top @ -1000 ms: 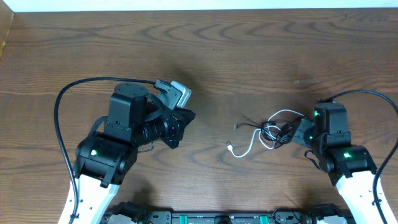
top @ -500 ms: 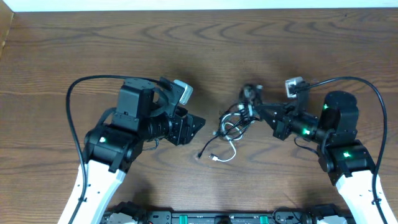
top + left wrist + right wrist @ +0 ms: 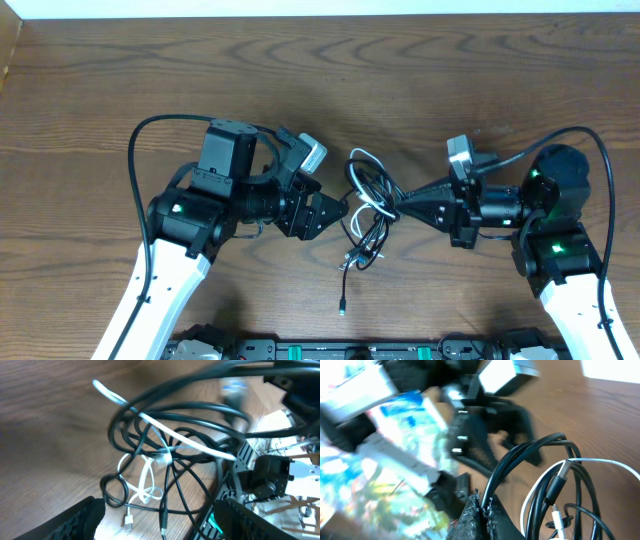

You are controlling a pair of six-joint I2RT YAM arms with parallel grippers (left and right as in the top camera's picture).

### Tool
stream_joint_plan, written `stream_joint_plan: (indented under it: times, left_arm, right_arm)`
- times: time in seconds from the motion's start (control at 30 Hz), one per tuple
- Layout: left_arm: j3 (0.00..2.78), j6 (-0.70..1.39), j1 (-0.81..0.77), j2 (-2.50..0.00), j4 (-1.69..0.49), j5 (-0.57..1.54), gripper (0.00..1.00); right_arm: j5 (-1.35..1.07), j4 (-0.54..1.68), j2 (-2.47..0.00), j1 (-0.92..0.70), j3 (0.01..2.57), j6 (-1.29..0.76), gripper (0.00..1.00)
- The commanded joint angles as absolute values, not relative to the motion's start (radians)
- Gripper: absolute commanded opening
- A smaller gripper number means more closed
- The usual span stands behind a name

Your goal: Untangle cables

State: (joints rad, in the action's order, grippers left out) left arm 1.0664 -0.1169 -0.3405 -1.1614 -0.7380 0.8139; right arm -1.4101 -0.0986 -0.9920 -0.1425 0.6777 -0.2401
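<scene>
While the left gripper [image 3: 332,207] hovers with jaws spread wide just before the cables [image 3: 365,195] tangled between the two arms, it should close on the black cable alone, the nearest in its view. Behind it the other black cables [image 3: 190,422] cross over the white one, so a slow pull seems safer to me. Beyond them the right gripper [image 3: 400,208], clamped on one of the black cables, should hold firm.

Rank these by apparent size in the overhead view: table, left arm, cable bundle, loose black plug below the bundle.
Largest to smallest:
1. table
2. left arm
3. cable bundle
4. black plug
The gaps are wide, so there are no ties.
</scene>
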Motion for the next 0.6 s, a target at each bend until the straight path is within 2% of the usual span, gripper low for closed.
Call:
stream_joint_plan:
  times: [0.0, 0.13, 0.57]
  left_arm:
    - [1.069, -0.149, -0.339, -1.187, -0.733, 0.86, 0.77]
    - [1.069, -0.149, -0.347, -1.206, -0.701, 0.916, 0.77]
    - [1.069, -0.088, -0.369, -1.208, -0.531, 0.896, 0.76]
  right_arm:
    - [-1.559, -0.123, -0.988, -0.148, 0.688, -0.225, 0.01]
    - [-1.559, -0.122, -0.989, -0.151, 0.688, -0.25, 0.01]
    - [-1.559, -0.12, -0.989, -0.233, 0.688, -0.382, 0.01]
